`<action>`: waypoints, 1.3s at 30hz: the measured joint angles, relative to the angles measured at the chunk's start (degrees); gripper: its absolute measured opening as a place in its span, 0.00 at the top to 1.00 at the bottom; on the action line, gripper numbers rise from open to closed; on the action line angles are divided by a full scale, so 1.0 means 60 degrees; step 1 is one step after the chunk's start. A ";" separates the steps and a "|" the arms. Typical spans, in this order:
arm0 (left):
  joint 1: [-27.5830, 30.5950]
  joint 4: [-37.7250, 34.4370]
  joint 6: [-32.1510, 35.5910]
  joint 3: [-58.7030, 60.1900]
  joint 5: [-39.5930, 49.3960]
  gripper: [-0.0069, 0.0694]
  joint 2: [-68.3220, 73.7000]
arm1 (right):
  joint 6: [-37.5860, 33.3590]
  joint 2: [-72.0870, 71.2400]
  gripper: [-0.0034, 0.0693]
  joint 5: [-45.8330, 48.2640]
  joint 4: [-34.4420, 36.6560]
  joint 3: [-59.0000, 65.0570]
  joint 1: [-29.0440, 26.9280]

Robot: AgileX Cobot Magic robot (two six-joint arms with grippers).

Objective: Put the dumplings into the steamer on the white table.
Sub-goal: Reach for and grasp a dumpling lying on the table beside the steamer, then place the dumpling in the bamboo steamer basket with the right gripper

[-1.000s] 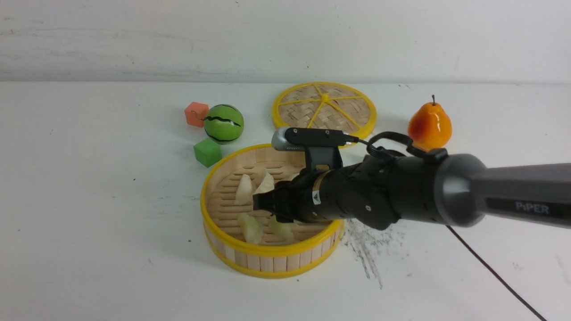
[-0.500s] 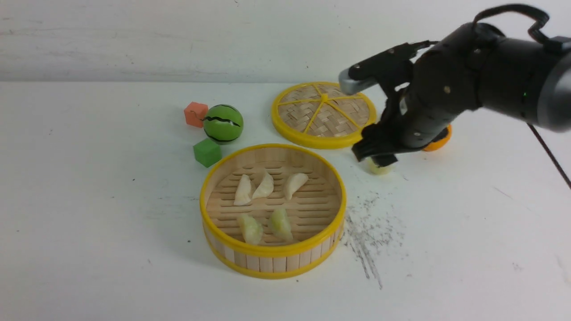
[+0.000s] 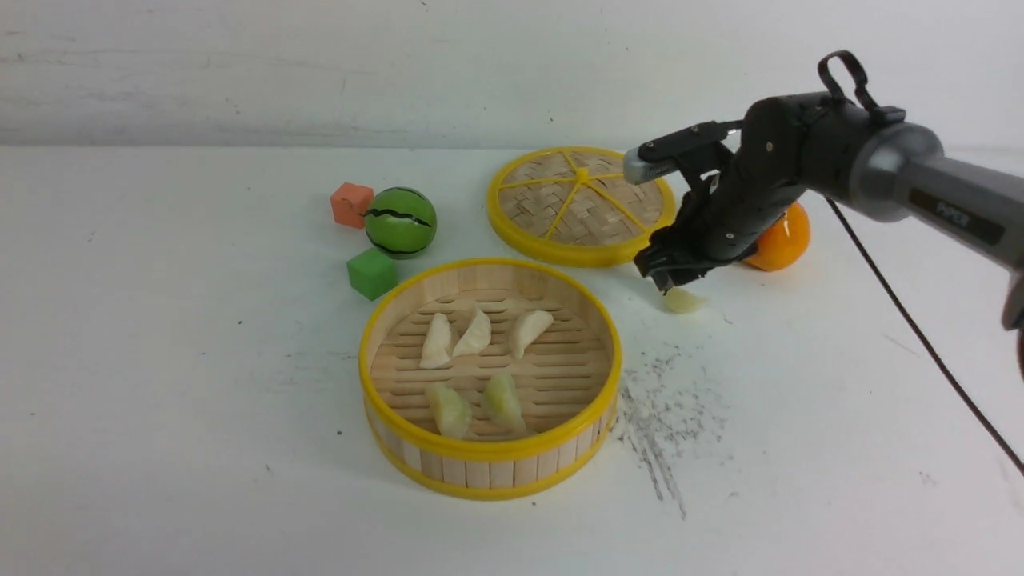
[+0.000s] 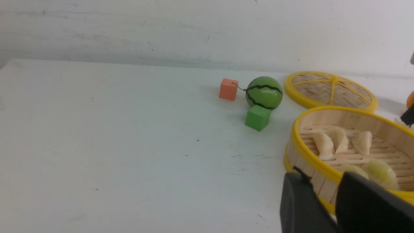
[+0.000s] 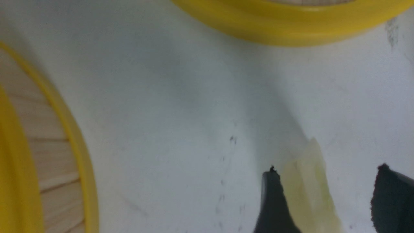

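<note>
Five pale crescent-shaped toy dumplings [image 3: 473, 333] sit inside the round yellow-rimmed wooden steamer [image 3: 490, 449]; the right wrist view alone shows the right gripper's [image 5: 326, 168] fingers apart, astride a sixth. The left gripper [image 4: 318, 174], absent from the front view, has fingers slightly parted.

The white table [image 3: 208, 448] is showing dark scratches. A round steamer [image 3: 490, 444] is sitting on it. Just behind the steamer, a flat woven lid [image 3: 582, 248] is lying. One dumpling [image 3: 684, 302] is resting to the right of the steamer, and an orange pear [image 3: 784, 240] is sitting behind it. A green cube [image 3: 373, 274], a striped green ball [image 3: 402, 222] and a small orange block [image 3: 351, 205] are sitting close together.
</note>
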 joint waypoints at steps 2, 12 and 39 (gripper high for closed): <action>0.0000 0.0029 0.0000 0.0009 0.0000 0.68 0.0000 | 0.0000 0.0308 0.40 -0.0135 0.0000 -0.0184 0.0000; 0.0000 0.0046 0.0000 0.0009 0.0001 0.68 0.0000 | 0.0293 0.0584 0.62 0.1038 0.0188 -0.0594 -0.0017; 0.0000 0.0037 0.0000 0.0009 0.0031 0.66 0.0000 | 0.0498 -0.1122 0.62 0.1419 0.3868 0.1569 0.1876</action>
